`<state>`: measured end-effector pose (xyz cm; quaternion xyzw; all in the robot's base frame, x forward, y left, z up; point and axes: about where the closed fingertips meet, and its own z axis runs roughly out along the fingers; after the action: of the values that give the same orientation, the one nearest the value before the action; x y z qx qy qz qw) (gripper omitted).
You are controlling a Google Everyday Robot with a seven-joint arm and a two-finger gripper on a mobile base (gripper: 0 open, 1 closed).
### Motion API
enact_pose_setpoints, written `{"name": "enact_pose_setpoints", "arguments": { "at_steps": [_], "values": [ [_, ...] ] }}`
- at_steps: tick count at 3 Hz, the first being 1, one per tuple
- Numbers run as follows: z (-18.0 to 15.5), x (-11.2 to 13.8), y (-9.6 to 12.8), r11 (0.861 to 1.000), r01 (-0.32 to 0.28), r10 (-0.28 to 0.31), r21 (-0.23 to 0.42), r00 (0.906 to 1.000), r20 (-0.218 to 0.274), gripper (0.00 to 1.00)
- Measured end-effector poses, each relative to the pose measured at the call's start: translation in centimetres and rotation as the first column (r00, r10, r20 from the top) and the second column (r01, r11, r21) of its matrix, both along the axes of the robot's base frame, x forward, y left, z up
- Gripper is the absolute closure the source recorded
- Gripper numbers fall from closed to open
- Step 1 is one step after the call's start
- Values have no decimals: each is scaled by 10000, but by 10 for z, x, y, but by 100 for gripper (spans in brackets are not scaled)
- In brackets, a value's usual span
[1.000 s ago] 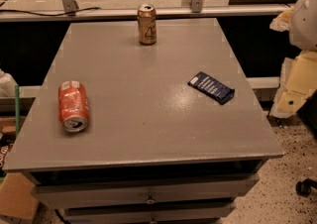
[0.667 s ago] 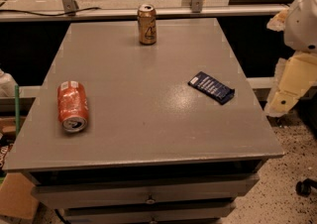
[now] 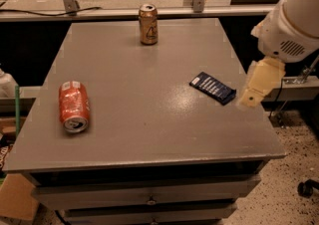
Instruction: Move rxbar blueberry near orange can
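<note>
The rxbar blueberry [image 3: 213, 88], a flat dark navy bar with faint white print, lies at an angle on the right side of the grey table [image 3: 149, 119]. The orange can [image 3: 148, 24], dull golden-bronze with a silver top and a dark mark, stands upright at the table's far edge, near the middle. My gripper [image 3: 249, 100], cream-coloured, hangs from the white arm [image 3: 291, 25] at the table's right edge, just right of the bar and well above the surface. It holds nothing that I can see.
A brighter red-orange can [image 3: 74, 106] with white markings lies on its side at the table's left. Drawers [image 3: 149, 194] run below the front edge. A cardboard box [image 3: 17, 199] sits on the floor at left. Metal posts and a ledge stand behind the table.
The arm and gripper have moved left, from beyond the table's right edge to just beside the bar. The bar and both cans have not moved.
</note>
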<state>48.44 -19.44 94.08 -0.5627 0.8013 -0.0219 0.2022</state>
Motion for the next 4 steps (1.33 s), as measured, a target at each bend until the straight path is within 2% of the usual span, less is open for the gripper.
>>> {"name": "enact_pose_setpoints", "arguments": {
  "at_steps": [1, 2, 4],
  "values": [
    [-17, 24, 8, 9973, 323, -312, 653, 9994, -179, 0],
    [-37, 43, 16, 9891, 582, -513, 1356, 9972, -537, 0],
    [-63, 56, 25, 9732, 626, -456, 2215, 9957, -808, 0]
  ]
}}
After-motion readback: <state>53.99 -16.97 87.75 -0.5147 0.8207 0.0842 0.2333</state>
